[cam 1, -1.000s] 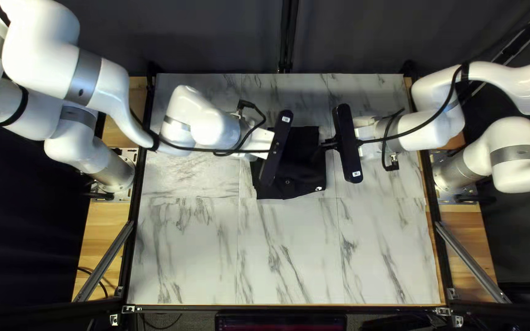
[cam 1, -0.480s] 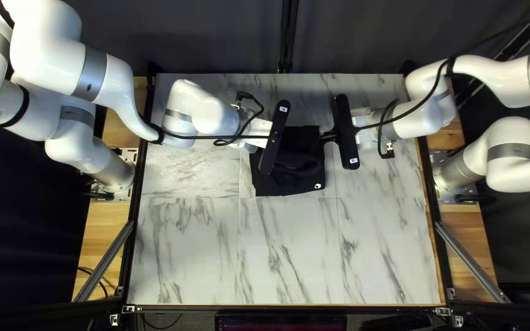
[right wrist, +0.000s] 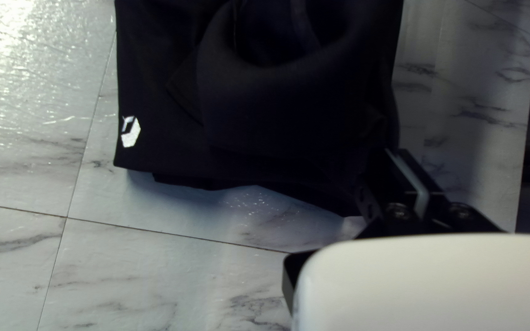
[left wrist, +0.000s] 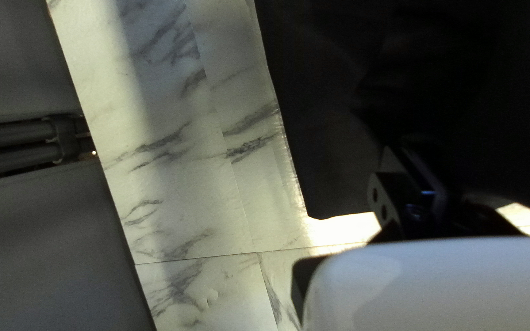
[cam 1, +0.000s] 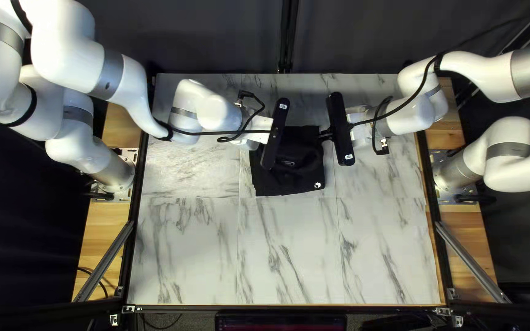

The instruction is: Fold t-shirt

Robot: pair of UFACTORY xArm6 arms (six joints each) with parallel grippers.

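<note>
The left pincer [cam 1: 256, 125] and right pincer [cam 1: 326, 135] are at opposite sides of the rumpled black t-shirt [cam 1: 286, 184] on the worktop [cam 1: 289, 257] (wide or narrow, I cannot tell for either).

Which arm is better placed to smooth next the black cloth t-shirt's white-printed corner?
Probably right: its gripper is on the white print's side of the t-shirt; the left arm comes from opposite.

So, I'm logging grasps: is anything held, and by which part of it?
Cannot be told: the left gripper and right gripper are at the black t-shirt, dark against dark.
</note>
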